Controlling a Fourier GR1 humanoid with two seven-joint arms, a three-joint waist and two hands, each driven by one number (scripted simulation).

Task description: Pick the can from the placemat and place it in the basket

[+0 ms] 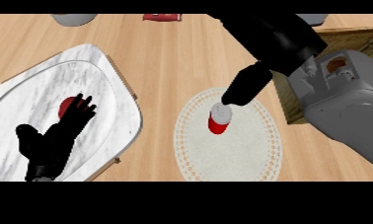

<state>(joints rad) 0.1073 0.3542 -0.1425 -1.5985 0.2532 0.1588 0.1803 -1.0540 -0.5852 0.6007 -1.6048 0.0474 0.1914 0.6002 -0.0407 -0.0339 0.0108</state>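
Nearest, the left robot hand (pixel 55 138) rested open over a marble tray (pixel 105 72). Beyond it, the can (pixel 218 119) stood upright on the placemat (pixel 241 154) with the right robot hand (pixel 247 85) touching its top, though I could not tell whether it had closed. The grasp seemed to be the step in hand, and next would come a lift and carry to the basket (pixel 353 38).

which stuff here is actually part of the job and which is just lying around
For the job: can, placemat, basket, right hand at the can.

Lying about: marble tray, red item on it under the resting left hand, red packet, grey dish.
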